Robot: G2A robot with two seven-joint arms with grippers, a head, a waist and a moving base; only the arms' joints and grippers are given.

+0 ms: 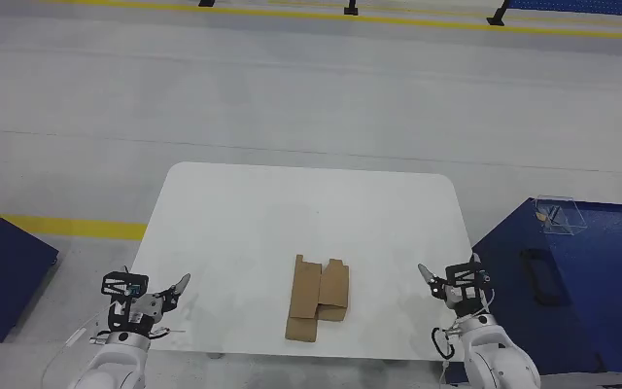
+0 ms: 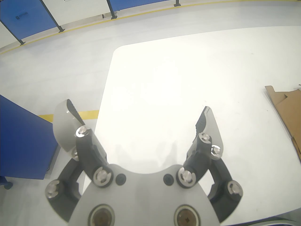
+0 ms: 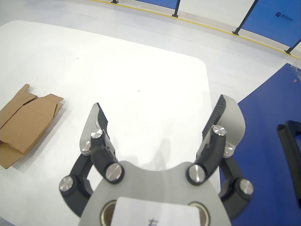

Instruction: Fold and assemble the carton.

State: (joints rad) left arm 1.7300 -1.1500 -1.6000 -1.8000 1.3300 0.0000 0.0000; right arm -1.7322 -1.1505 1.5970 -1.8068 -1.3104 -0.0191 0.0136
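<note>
In the top view, we see the flattened cardboard carton (image 1: pixel 317 300) lying on the white table (image 1: pixel 292 209), near the front edge and a little to the right of the middle. It is not yet opened: its panels lie one on another, and short flaps stick out at the far end and at the near end. The left gripper (image 1: pixel 158 290) hovers at the front left corner of the table and the right gripper (image 1: pixel 449 274) at the front right corner. The carton lies between them, well apart from both.

In the left wrist view, the left gripper (image 2: pixel 138 105) has its jaws spread wide, with nothing between them. Below it is bare table, and the far end of the carton (image 2: pixel 287 109) shows off to one side.

In the right wrist view, the right gripper (image 3: pixel 159 102) is spread wide in the same way and holds nothing. It hangs over the table edge, near a blue cabinet (image 3: pixel 265 123). Here the carton (image 3: pixel 25 121) shows its layers better: the upper panel sits slightly raised on the lower one.

We judge that the task is only at its start. The carton is thin board, so it should be light, stiff across the panels and weak at the creases. It will probably slide on the smooth table. We would take hold at a protruding flap or at the free edge of the upper panel, where a finger can pass under. The other gripper should pin the lower layer, without a hard squeeze that may crush the board.
</note>
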